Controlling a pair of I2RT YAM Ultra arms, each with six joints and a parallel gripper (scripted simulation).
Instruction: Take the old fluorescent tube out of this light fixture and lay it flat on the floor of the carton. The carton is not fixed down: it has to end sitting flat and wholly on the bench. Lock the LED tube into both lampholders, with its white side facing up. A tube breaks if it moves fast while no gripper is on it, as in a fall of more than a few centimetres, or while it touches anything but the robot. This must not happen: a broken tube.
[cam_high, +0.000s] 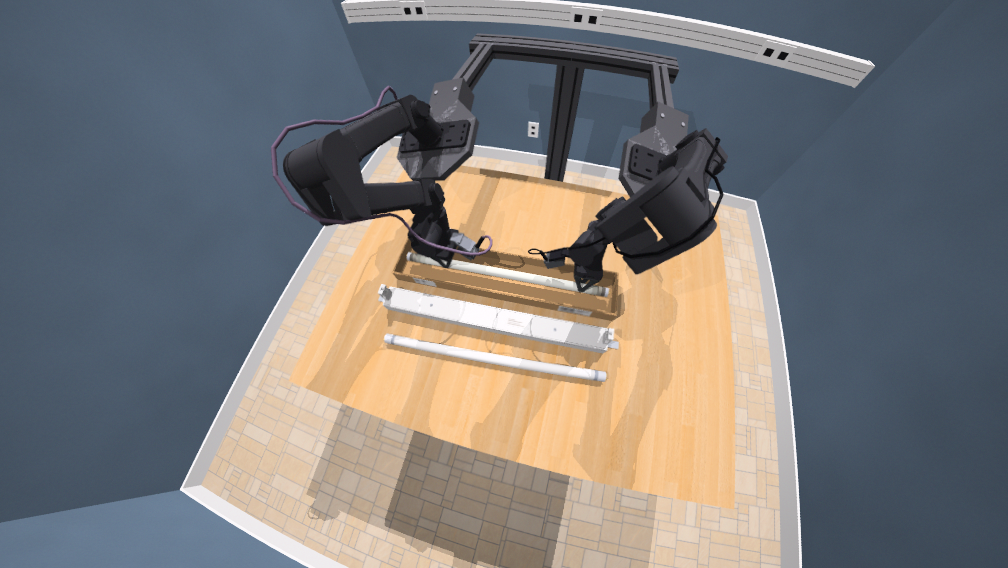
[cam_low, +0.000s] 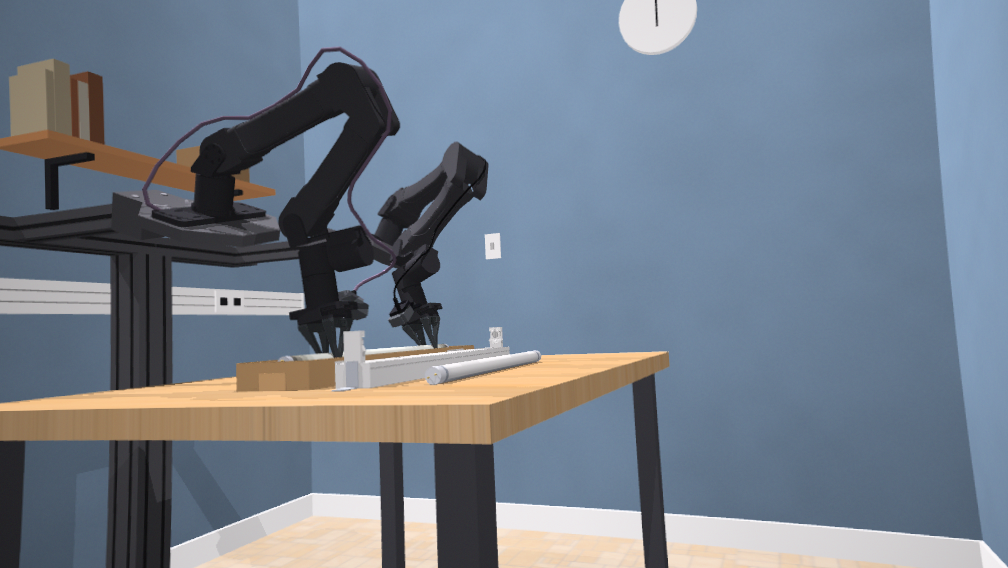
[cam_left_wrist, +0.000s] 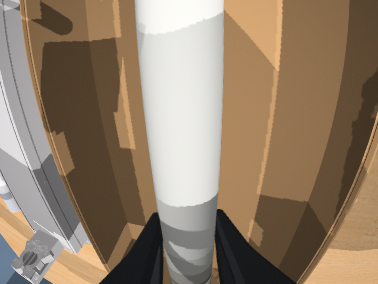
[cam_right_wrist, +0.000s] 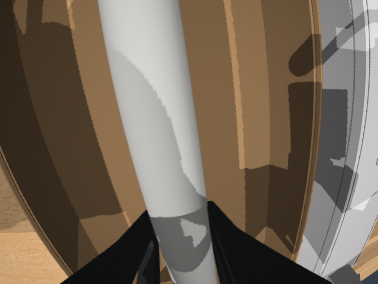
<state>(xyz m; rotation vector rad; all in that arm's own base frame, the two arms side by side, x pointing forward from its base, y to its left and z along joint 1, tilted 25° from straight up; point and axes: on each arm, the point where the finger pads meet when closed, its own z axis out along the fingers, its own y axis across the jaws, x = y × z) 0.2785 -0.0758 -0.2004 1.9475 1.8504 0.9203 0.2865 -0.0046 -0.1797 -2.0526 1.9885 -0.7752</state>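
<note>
The old fluorescent tube (cam_high: 504, 273) lies lengthwise low inside the brown carton (cam_high: 507, 285), level with its rim in the side view (cam_low: 299, 357). My left gripper (cam_high: 587, 282) is shut on one end of the tube (cam_left_wrist: 180, 120), fingers either side (cam_left_wrist: 189, 266). My right gripper (cam_high: 431, 255) is shut on the other end (cam_right_wrist: 156, 120), fingers either side (cam_right_wrist: 183, 266). The empty white fixture (cam_high: 497, 317) lies just in front of the carton. The LED tube (cam_high: 493, 356) lies on the bench in front of the fixture. I cannot tell whether the old tube touches the carton floor.
The carton sits flat on the wooden bench, parallel to the fixture. The fixture's lampholders stand up at both ends (cam_low: 352, 349) (cam_low: 495, 335). The arms' black frame (cam_high: 564, 105) stands behind the carton. The bench edge (cam_low: 486, 416) is beyond the LED tube.
</note>
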